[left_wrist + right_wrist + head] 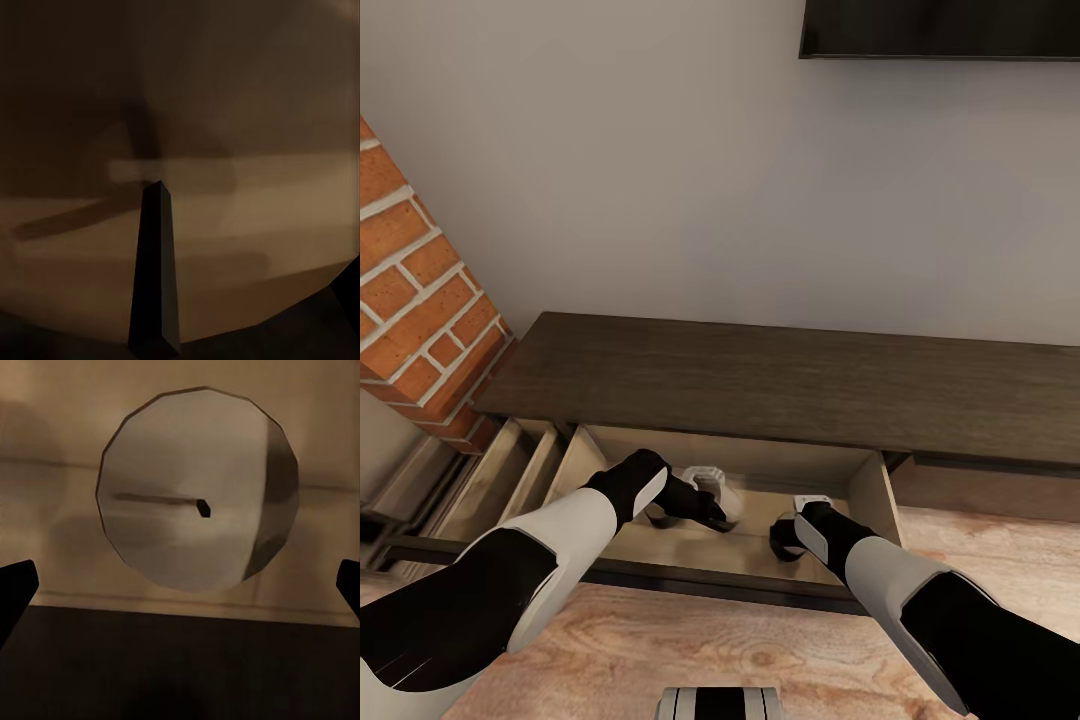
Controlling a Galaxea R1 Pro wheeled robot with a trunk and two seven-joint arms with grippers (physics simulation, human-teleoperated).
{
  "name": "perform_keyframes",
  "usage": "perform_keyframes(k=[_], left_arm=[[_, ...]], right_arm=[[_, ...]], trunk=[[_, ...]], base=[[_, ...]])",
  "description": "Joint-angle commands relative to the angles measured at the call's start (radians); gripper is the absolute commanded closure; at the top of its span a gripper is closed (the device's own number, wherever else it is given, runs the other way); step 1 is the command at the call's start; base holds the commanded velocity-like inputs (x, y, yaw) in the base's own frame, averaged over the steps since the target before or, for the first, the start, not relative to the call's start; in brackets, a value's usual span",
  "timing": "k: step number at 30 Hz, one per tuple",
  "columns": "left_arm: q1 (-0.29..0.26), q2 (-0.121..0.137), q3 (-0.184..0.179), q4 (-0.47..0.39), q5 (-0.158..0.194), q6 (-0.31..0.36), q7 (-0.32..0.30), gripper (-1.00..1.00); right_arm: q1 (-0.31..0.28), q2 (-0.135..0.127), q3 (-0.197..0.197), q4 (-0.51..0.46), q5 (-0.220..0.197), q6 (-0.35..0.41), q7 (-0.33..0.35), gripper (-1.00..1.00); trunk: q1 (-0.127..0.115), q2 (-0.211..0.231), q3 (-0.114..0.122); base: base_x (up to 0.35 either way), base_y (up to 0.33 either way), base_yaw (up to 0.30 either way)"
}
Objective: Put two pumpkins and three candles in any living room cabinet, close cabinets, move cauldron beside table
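Cabinet (pixel 780 385) drawer pulled open, both arms reaching in. Right hand (pixel 180 585) fingers spread wide, a grey-tan candle (pixel 196 489) just beyond them on the pale drawer floor. Left hand (pixel 710 512) near a pale object; grip state cannot be told

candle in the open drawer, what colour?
Pale grey-tan, with a small dark wick at the centre of its top: the candle shows best in the right wrist view, seen from above.

Reaching into the open pale drawer (pixel 865 490) of the long dark cabinet (pixel 780 385): left gripper (pixel 710 512) beside a pale object (pixel 712 484), right gripper (pixel 788 538) near the front edge.
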Motion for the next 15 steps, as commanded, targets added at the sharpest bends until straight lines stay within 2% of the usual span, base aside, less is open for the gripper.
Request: perform_keyframes(k=[1, 15], left_arm=[[-0.001, 0.000, -0.004, 0.000, 0.006, 0.004, -0.001, 1.00], [-0.001, 0.000, -0.004, 0.001, 0.006, 0.004, -0.001, 1.00]], right_arm=[[0.000, 0.000, 0.008, -0.002, -0.011, 0.005, -0.006, -1.00], [0.001, -0.002, 0.006, -0.033, -0.009, 0.011, -0.009, -1.00]], trunk=[[0.000, 0.000, -0.001], [0.046, -0.084, -0.038]], base=[[0.000, 0.000, 0.000], [0.000, 0.000, 0.000]])
